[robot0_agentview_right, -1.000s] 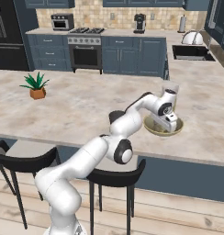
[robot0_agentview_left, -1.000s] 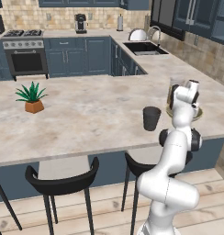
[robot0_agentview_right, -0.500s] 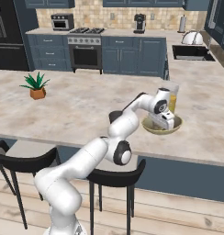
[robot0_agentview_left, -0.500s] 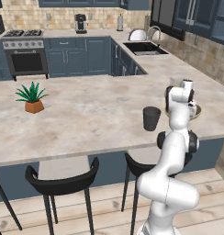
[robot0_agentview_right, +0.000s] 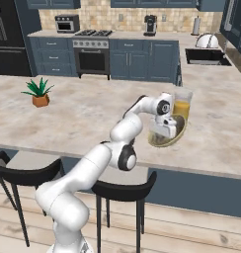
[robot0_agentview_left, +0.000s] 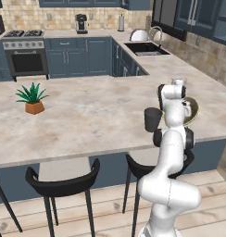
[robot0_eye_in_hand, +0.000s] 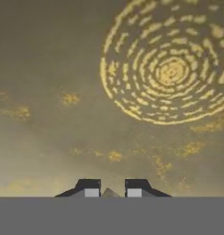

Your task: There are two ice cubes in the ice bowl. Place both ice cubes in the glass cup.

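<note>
A white robot arm reaches over a marble-look kitchen desk (robot0_agentview_right: 83, 111), its gripper (robot0_agentview_right: 167, 129) dipped inside the ice bowl (robot0_agentview_right: 180, 133), a wide olive-tan dish near the desk's front edge on the arm's right. In the left base view the bowl's rim (robot0_agentview_left: 194, 107) pokes out from behind the arm's upper links.

In the hand view the fingers (robot0_eye_in_hand: 91, 189) sit low and near together, w/ a small pale wedge showing in the narrow gap between them. It could be an ice cube, but the view is too close and blurry to be sure, so I cannot tell if the fingers are grasping something or just nearly closed. Ahead of them is the ice bowl's inner surface (robot0_eye_in_hand: 63, 69), olive-brown w/ yellow flecks and a ring-shaped speckled pattern at upper right.

Just behind the bowl, touching or nearly so in the right base view, stands a clear glass cup (robot0_agentview_right: 182, 101) holding amber-yellow liquid. A dark grey tumbler (robot0_agentview_left: 152, 119) stands on the desk just left of the arm in the left base view, apart from the bowl.

Far left on the desk, well apart from all this, is a small green plant in a terracotta pot (robot0_agentview_left: 32, 98). Black bar stools (robot0_agentview_left: 64, 185) tuck under the desk's near edge. At the back of the room: blue cabinets, a stove (robot0_agentview_right: 93, 52), a coffee maker (robot0_agentview_right: 150, 23), and a sink (robot0_agentview_left: 146, 47) w/ a faucet on the right-hand counter.
</note>
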Controlling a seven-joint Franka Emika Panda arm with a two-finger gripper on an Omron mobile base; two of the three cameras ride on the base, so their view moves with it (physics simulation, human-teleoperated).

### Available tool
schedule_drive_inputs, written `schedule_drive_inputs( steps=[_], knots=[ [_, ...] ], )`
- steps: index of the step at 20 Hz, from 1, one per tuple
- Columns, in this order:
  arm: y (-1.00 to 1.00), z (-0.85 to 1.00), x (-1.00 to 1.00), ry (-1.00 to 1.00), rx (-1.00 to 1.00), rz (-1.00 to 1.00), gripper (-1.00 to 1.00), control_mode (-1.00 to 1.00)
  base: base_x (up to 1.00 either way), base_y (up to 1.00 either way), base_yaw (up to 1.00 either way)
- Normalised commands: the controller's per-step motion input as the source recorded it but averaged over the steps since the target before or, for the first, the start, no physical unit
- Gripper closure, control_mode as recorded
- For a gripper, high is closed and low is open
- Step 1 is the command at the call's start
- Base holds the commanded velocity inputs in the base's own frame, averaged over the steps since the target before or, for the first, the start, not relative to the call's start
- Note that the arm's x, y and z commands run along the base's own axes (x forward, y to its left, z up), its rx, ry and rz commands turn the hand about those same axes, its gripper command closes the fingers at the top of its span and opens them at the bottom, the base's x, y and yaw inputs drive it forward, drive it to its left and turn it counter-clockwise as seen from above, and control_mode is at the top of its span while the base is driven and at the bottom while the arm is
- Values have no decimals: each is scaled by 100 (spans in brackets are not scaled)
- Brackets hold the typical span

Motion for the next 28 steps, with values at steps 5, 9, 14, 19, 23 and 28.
schedule_drive_inputs(
  steps=[5, 9, 14, 19, 23, 28],
  knots=[
    [-2, 91, -5, 0, 28, -6, 100, -100, 0, 0, 0],
    [-12, 100, 0, 0, 34, -9, 100, -100, 0, 0, 0],
    [-1, 100, -2, 0, 32, -7, 100, -100, 0, 0, 0],
    [18, 76, 0, 0, 21, -2, 100, -100, 0, 0, 0],
    [97, -19, -22, 0, -7, 0, 100, -100, 0, 0, 0],
    [100, -22, -38, -9, -19, 2, 100, -100, 0, 0, 0]
  ],
)
